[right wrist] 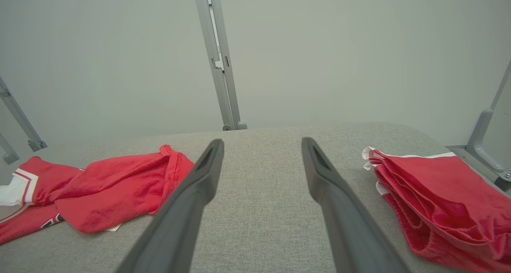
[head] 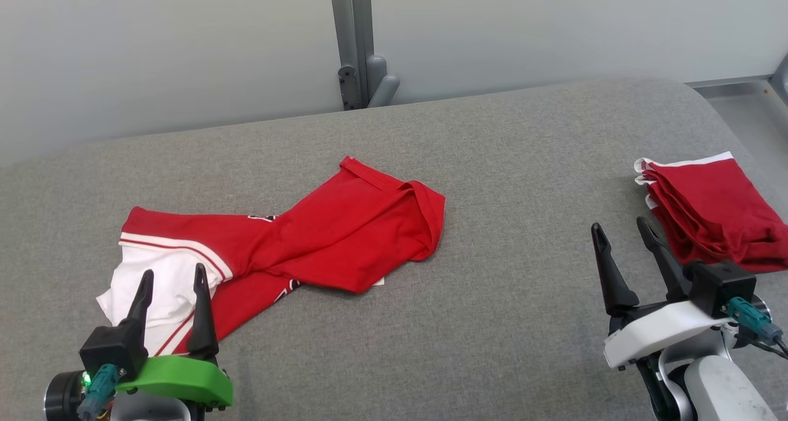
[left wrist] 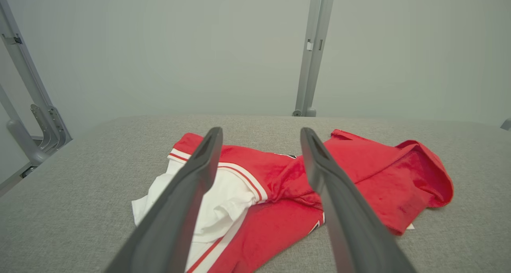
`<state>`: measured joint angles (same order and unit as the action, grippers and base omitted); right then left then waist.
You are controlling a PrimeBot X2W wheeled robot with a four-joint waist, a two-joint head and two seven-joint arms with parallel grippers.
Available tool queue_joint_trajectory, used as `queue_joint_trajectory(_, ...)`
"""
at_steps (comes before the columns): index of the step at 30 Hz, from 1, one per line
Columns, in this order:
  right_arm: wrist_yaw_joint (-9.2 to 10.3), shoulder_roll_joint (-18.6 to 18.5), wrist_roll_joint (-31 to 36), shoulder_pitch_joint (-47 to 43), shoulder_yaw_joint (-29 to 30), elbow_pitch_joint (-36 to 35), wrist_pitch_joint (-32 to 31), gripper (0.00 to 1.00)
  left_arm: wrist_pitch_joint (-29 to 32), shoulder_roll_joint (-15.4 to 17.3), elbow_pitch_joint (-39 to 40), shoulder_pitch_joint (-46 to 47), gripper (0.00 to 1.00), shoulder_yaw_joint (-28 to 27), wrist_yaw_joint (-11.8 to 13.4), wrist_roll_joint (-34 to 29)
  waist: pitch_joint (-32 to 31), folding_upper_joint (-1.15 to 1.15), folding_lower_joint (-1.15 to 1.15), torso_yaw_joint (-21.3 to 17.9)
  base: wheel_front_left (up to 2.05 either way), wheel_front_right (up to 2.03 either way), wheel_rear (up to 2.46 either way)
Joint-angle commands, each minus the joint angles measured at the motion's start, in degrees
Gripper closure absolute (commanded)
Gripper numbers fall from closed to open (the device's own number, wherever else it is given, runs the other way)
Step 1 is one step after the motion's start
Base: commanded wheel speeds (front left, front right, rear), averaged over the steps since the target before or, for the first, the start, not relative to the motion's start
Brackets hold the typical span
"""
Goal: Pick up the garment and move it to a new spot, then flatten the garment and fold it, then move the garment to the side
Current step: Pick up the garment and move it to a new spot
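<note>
two dark fingers of the left claw point(head: 173, 272) rise at the lower left of the head view from a green mount, spread wide with nothing between them. their tips show against the white end of the garment point(head: 332, 236); whether they touch the cloth cannot be told. the right claw point(head: 619, 225) stands at the lower right on a white mount, equally wide and empty, over bare table point(head: 492, 322) just beside the folded red cloth point(head: 714, 212).

the garment lies crumpled on the left half of the table. it is red, with a white part edged in red and white stripes at its near left end. its bunched red body runs up and right to a hemmed edge near the table's middle. the folded red cloth, white-trimmed on its far edge, rests near the table's right edge, well apart from the garment. the right wrist view has the garment point(right wrist: 111, 185) on the left, the folded red cloth point(right wrist: 439, 193) on the right and grey table between.

the table is covered in coarse grey woven fabric and has a rounded far right corner. behind it is a plain pale wall point(head: 154, 58), split by an upright grey metal post point(head: 352, 39) with a bracket point(head: 369, 82) at its foot. grey frame rails point(left wrist: 24, 97) stand off the table's left side in the left wrist view.
</note>
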<state>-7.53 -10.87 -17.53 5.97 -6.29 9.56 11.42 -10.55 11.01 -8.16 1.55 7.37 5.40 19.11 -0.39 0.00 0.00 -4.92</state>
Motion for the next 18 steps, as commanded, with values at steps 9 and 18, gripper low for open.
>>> queue_joint_trajectory(9,0.07,0.0,-0.7,0.0,-0.1,0.4,0.0,0.00,0.0,0.6,-0.2,-0.1,0.00,0.5,0.6,0.1,0.3,0.00,0.00,0.0,0.00,0.00,0.00)
queue_joint_trajectory(18,0.07,-0.7,-1.5,2.0,-0.4,0.9,-0.7,0.00,-0.1,0.5,0.2,2.0,0.00,1.3,0.3,0.1,1.4,0.00,0.00,2.6,0.00,0.00,0.00)
